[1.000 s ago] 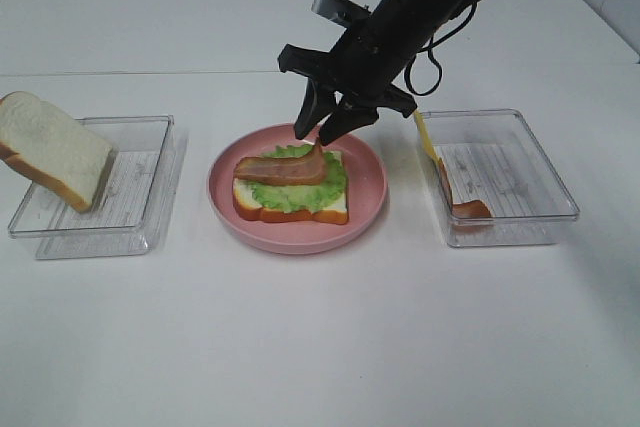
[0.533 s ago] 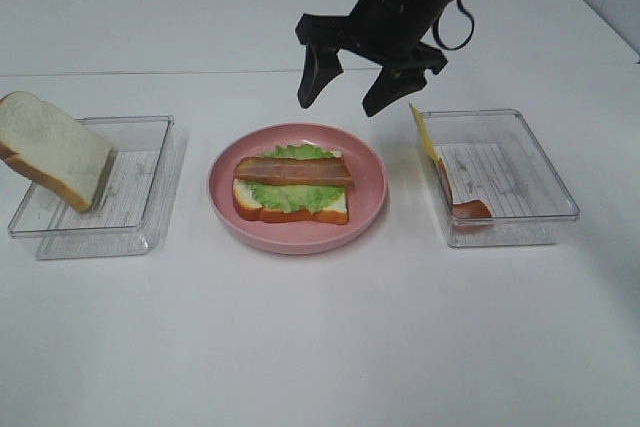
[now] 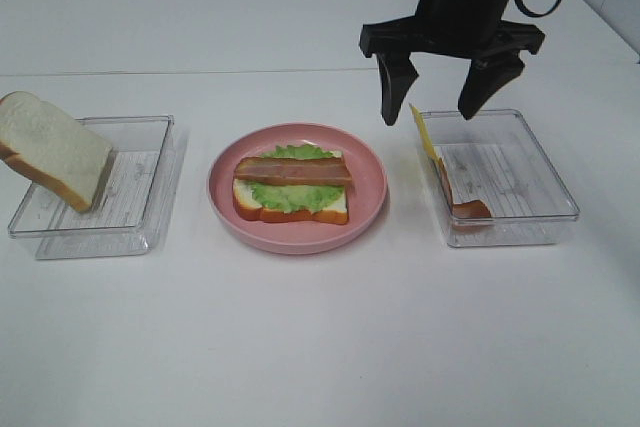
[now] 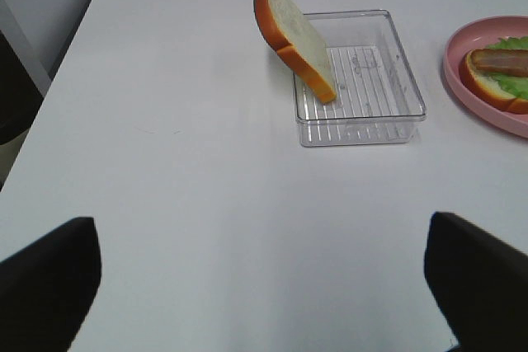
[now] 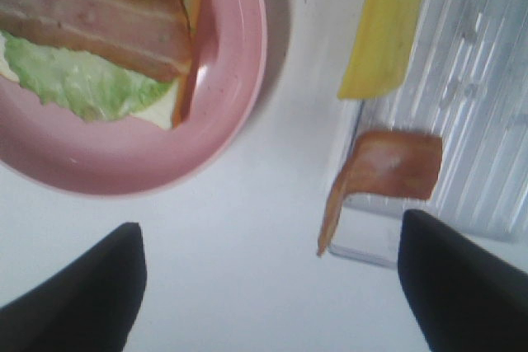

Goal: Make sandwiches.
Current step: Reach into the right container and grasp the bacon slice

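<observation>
At the far left, our left gripper (image 4: 264,286) hangs above the bare white table (image 3: 320,347) with its jaws wide apart and nothing between them; it is well apart from the food. Just to its right, a loose bread slice (image 3: 52,150) leans tilted on the left wall of the left tray (image 3: 135,187), one crust edge down inside the tray. In the middle sits the pink plate (image 3: 365,182), and on it lies the sandwich stack (image 3: 292,187): a bottom bread slice (image 3: 290,211), a ruffled lettuce leaf (image 3: 322,193) on that, and one bacon strip (image 3: 293,169) lying across the top. Further right and farther back, our right gripper (image 3: 440,97) hangs in the air with its jaws spread and empty. The stack lies below it, to its left and nearer to us, not touching it. Under that gripper we see the gap between the plate and the right tray (image 3: 520,177). A cheese square (image 3: 424,135) stands against the tray's left wall, and a second bacon strip (image 3: 465,205) droops over that wall's near end.
</observation>
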`<state>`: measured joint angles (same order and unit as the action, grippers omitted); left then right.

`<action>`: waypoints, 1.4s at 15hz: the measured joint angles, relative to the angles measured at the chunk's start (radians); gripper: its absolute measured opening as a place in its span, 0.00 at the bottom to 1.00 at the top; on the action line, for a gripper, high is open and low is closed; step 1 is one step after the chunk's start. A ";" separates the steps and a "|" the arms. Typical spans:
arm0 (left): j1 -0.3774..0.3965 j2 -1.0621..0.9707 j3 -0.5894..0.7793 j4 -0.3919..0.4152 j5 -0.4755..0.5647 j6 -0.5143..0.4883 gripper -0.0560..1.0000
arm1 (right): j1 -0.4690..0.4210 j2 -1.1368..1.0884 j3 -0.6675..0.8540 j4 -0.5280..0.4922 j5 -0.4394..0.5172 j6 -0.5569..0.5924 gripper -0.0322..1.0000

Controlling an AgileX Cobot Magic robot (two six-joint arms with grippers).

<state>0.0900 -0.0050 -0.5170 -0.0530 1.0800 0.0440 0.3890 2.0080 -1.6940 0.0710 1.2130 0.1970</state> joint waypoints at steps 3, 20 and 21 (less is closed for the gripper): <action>0.000 0.000 0.000 0.000 0.000 0.000 0.99 | 0.000 -0.032 0.140 -0.014 -0.015 0.011 0.81; 0.000 0.000 0.000 0.000 0.000 0.000 0.99 | -0.059 0.067 0.195 0.015 -0.181 -0.018 0.41; 0.000 0.000 0.000 0.000 0.000 0.000 0.99 | -0.059 0.067 0.195 0.015 -0.181 -0.018 0.39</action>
<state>0.0900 -0.0050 -0.5170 -0.0530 1.0800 0.0440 0.3300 2.0750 -1.4990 0.0860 1.0320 0.1790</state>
